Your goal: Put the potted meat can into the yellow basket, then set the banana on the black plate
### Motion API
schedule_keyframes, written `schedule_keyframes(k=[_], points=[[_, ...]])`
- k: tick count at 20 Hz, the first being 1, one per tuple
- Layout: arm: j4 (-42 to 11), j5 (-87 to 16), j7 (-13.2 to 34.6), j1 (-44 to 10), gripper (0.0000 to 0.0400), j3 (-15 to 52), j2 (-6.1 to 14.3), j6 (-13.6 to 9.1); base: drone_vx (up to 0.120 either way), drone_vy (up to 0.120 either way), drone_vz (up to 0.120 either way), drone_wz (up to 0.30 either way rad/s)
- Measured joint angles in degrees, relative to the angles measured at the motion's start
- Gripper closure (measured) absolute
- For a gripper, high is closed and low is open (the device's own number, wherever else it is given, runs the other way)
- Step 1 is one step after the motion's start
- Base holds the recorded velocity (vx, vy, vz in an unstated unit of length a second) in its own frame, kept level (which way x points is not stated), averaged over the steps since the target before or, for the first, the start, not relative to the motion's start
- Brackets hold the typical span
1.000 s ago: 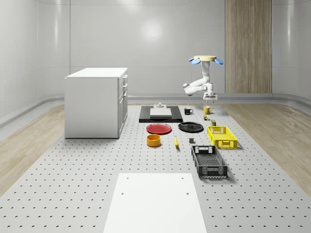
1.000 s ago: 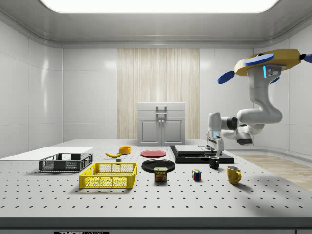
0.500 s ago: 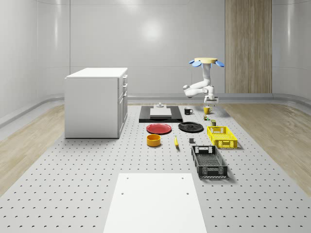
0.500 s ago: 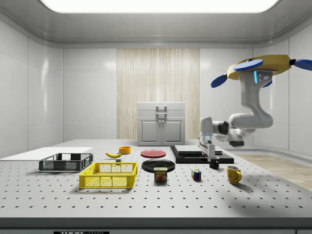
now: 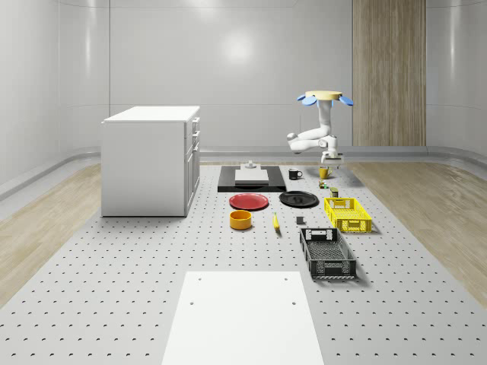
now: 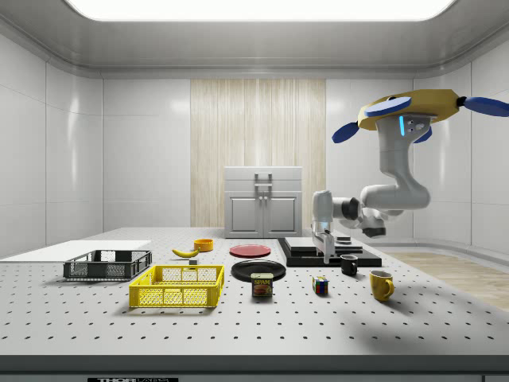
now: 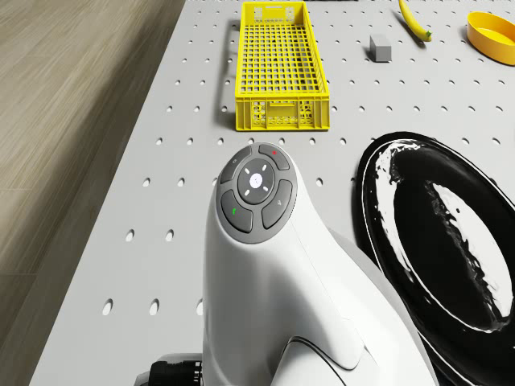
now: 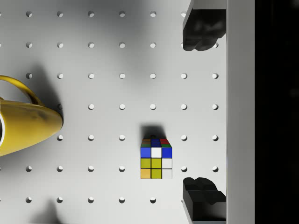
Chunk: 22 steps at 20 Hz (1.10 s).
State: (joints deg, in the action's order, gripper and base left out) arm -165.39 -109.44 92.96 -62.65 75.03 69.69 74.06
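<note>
Yellow basket serves as our landmark. We find the potted meat can upright on the bench, just beside the basket's end toward the side view's right. We see the gripper hanging beyond the can on that same side, above the puzzle cube, fingers spread apart and empty. We judge the drone hovers above the bench's far-right end. The banana lies behind the basket, the black plate nearby.
</note>
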Motion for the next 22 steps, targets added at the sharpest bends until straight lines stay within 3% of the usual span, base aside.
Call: schedule_keyframes(k=[8, 22], points=[[0.13, 1.01, 0.57, -0.61, 0.0000, 0.55, 2.01, 1.86, 0.120, 0.000, 0.000, 0.000], [0.33, 2.53, 1.40, -1.51, 0.0000, 1.32, 5.20, 4.82, 0.120, -0.060, 0.000, 0.000]])
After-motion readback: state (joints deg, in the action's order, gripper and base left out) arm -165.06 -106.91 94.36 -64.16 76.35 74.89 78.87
